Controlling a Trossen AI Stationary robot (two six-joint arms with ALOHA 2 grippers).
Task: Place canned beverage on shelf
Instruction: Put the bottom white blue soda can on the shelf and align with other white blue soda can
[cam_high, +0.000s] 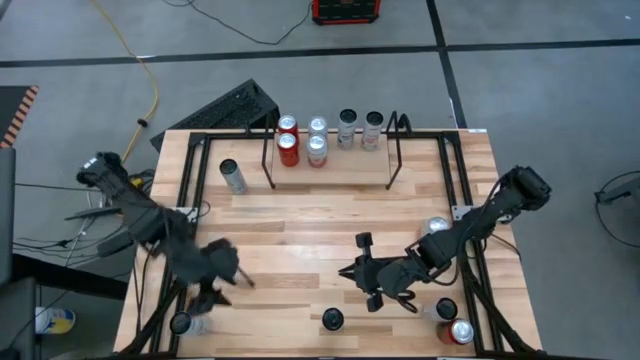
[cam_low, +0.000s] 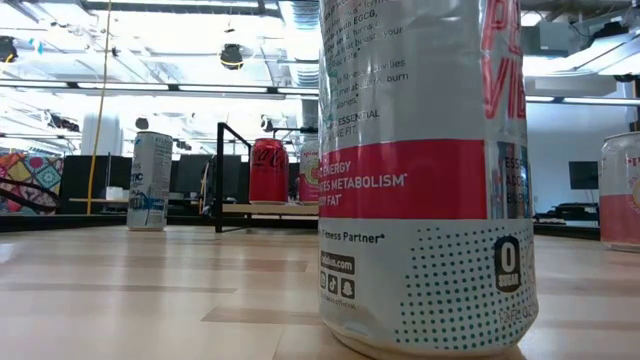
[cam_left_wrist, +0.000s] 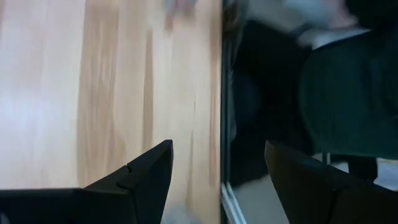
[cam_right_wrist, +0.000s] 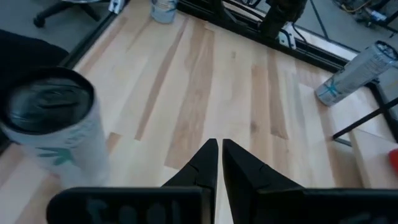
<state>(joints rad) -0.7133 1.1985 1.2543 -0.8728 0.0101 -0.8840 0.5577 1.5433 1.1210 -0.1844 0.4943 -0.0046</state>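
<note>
Wooden boards make up the table (cam_high: 300, 230), pale and smooth, with black rails along its sides.

Down near the front left corner, the left gripper (cam_high: 205, 300) hangs right over a can (cam_high: 183, 322) standing at that corner. Its two dark, pointy fingers (cam_left_wrist: 146, 177) stand apart with nothing between them. From the wrist view they straddle the table's edge, and the can itself is mostly hidden there. The can stands upright, so its long way runs up and down, and it sits just in front of the gripper, toward the table's front edge. My guess is that this arm goes for it, because it is the nearest arm by far.

Over on the other side, the right gripper (cam_high: 352, 270) waits above the middle of the table with its fingers pressed together, holding nothing. A white can with a dark top (cam_right_wrist: 53, 127) stands near it.

Far at the back stands the shelf (cam_high: 330, 170), a low wooden board in a thin black frame with a looped bracket at each end. Shiny round cans already stand on it, red ones (cam_high: 288, 148) and silvery ones (cam_high: 346, 128). Another silver can (cam_high: 233, 176) stands on the table just left of the shelf.
</note>
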